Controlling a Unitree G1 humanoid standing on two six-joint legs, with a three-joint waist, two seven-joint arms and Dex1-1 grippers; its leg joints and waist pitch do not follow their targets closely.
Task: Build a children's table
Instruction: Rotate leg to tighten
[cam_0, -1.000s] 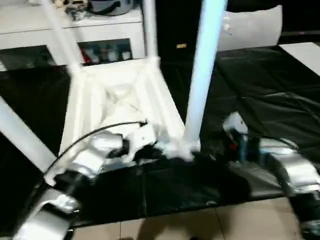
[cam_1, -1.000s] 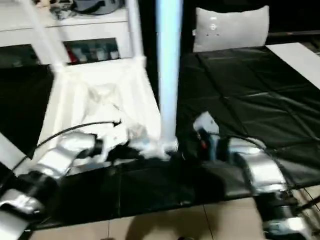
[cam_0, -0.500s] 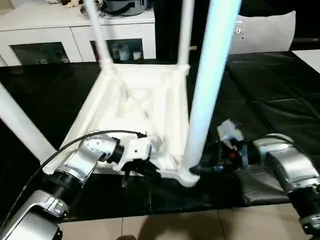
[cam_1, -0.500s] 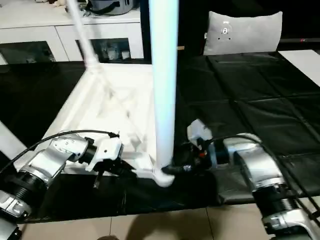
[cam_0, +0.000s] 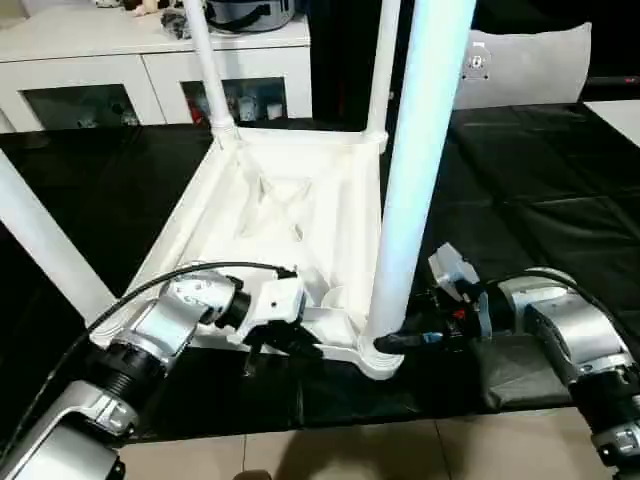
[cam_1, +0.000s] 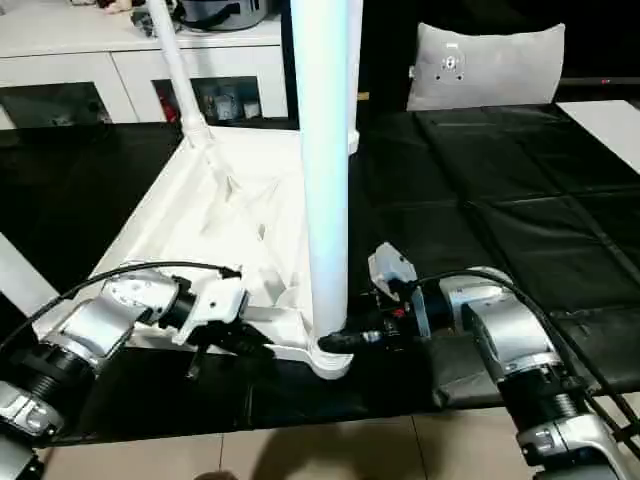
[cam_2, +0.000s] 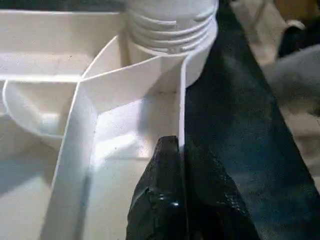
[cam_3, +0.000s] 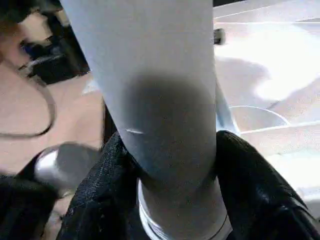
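Right tool (cam_1: 345, 340) stays clamped round the near leg (cam_0: 420, 170) at its base, which now stands straighter in the corner socket (cam_0: 380, 358); left tool (cam_2: 180, 200) pinches the tabletop (cam_0: 290, 200) rim, upside down on the black mat (cam_0: 520, 200). Seating looks nearly done.

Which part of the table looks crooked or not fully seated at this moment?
The near leg, gripped low by the right gripper, leans slightly, and the left wrist view shows threads above its corner socket, so it seems not fully screwed in. The left gripper pinches the tabletop rim. Nothing looks damaged.
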